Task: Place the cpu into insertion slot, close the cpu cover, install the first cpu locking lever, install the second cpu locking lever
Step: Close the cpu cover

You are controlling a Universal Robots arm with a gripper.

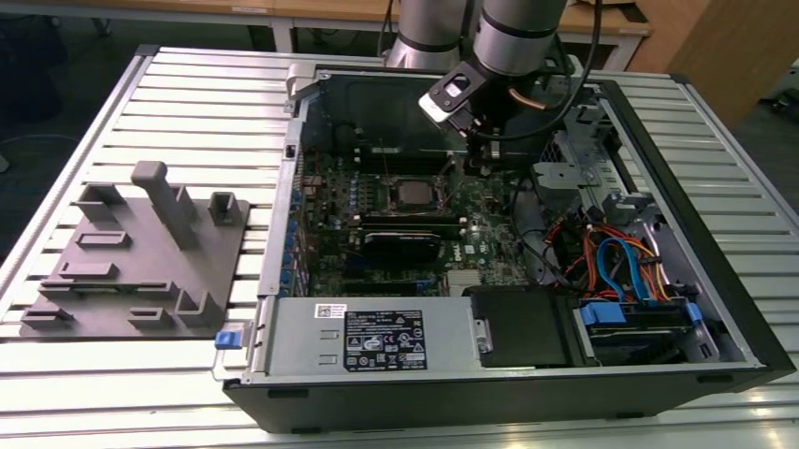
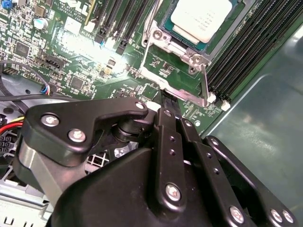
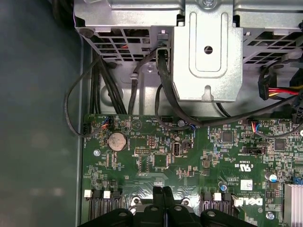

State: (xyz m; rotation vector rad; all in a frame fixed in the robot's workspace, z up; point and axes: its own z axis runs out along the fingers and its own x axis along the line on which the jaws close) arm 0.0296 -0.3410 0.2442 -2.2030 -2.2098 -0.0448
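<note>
End effector (image 2: 164,100): fingers pressed together, nothing seen between them; tips low over the board (image 3: 142,156), just beside the slot's edge and near a lever (image 2: 204,81).
Cpu (image 2: 201,19): seated in the slot (image 1: 388,193), near the middle of the board, inside the case (image 1: 500,402) on the worktop (image 1: 187,112).
Cpu look: flat square, pale silver-grey top with faint print, dark green rim round it.
Cover (image 2: 174,47): thin silver frame, apparently lying flat round the cpu, whose top shows through the window; latched or not, cannot tell.
Handling, cpu: likely light, stiff and smooth-topped, fragile underneath; best held by opposite edges, never pressed on the contacts.
Handling, cover and lever: thin sprung metal, probably stiff with a snap near the end of travel; best pushed square on at the lever's free end, to avoid slipping onto the board.
</note>
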